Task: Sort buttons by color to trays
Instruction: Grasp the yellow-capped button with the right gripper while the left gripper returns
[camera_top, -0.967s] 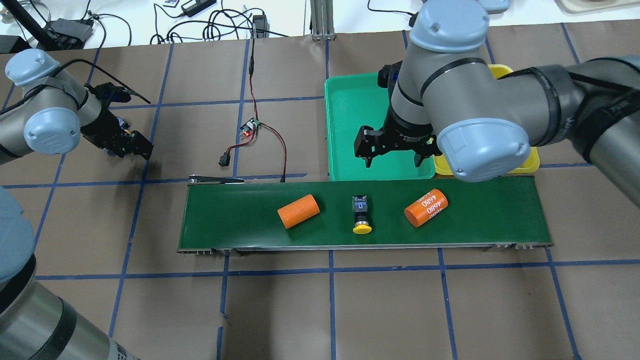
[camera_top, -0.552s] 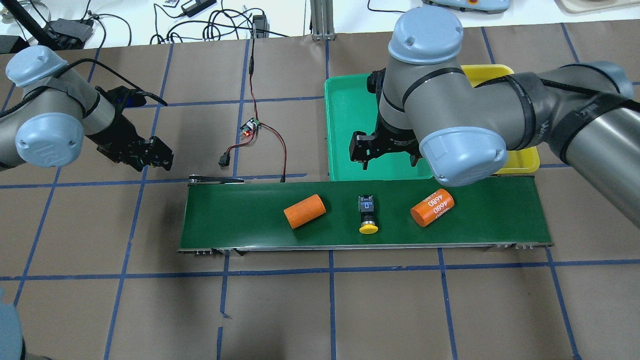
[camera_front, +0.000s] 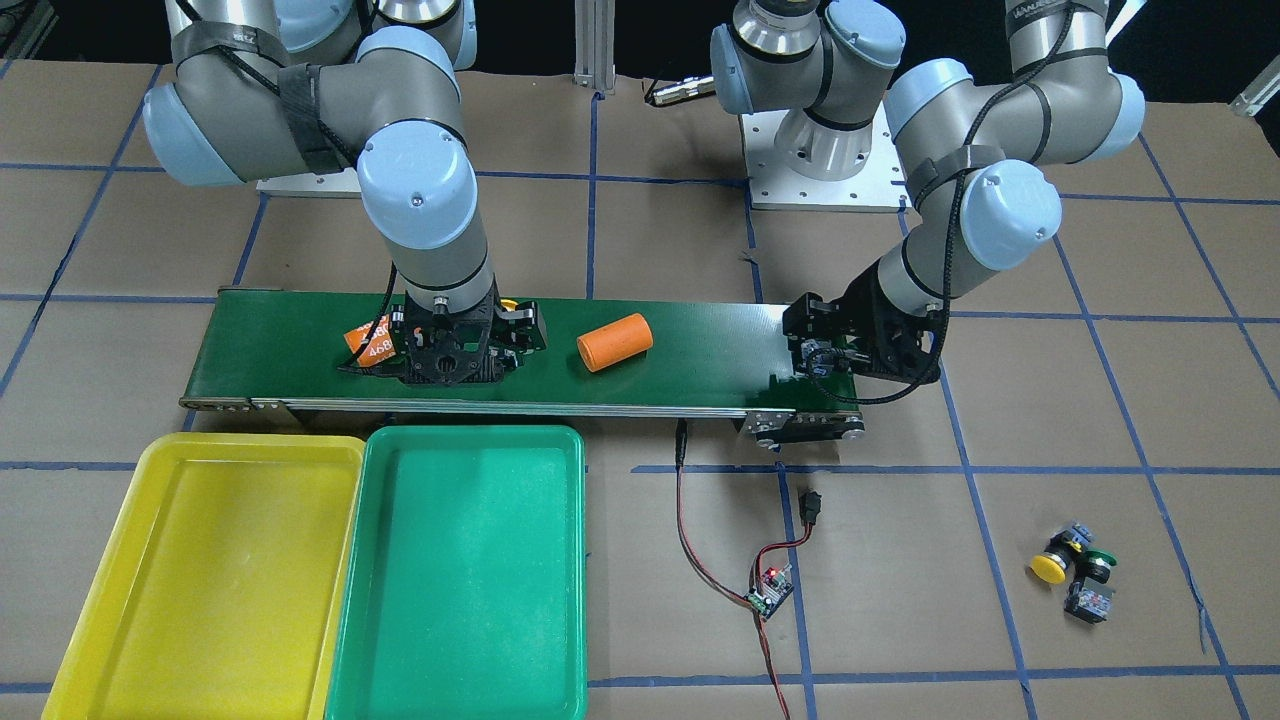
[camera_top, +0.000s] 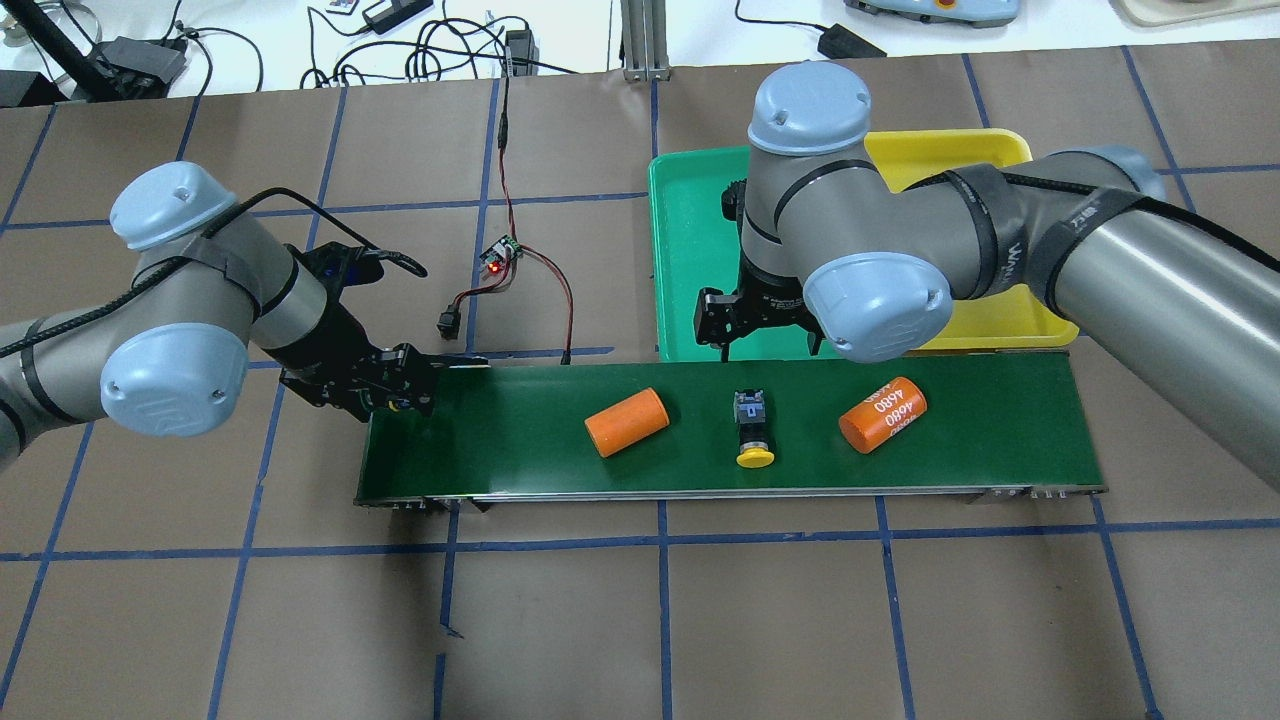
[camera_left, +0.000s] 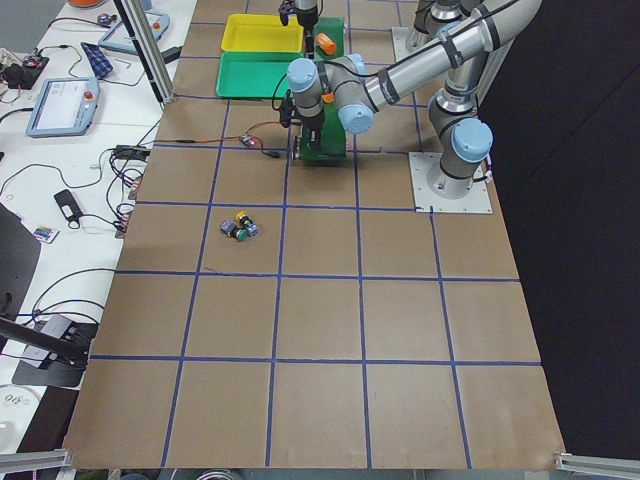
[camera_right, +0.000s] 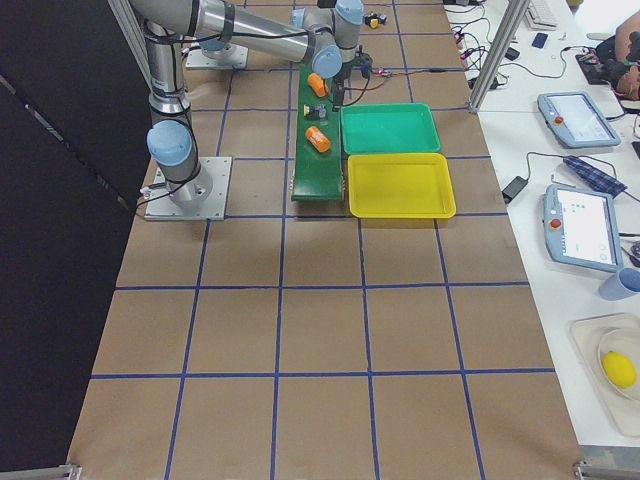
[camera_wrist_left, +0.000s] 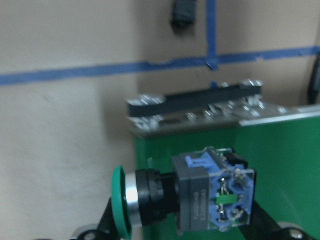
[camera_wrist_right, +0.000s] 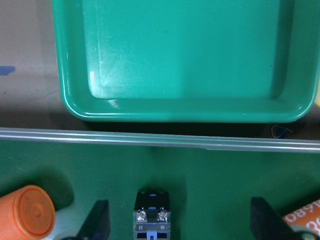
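Note:
A yellow button lies on its side on the green belt, cap toward the near edge. My right gripper is open and hovers over it. In the right wrist view the switch block sits between the fingers. My left gripper is shut on a green button over the belt's left end. A yellow button and a green button lie on the table, far from the belt. The yellow tray and the green tray stand empty beside the belt.
Two orange cylinders lie on the belt on either side of the yellow button. A small circuit board with red and black wires lies behind the belt's left part. The trays stand just off the belt's far edge.
My left arm swung from the back left to the belt's left end with the green button. My right gripper moved left and toward the belt. The things on the belt drifted right.

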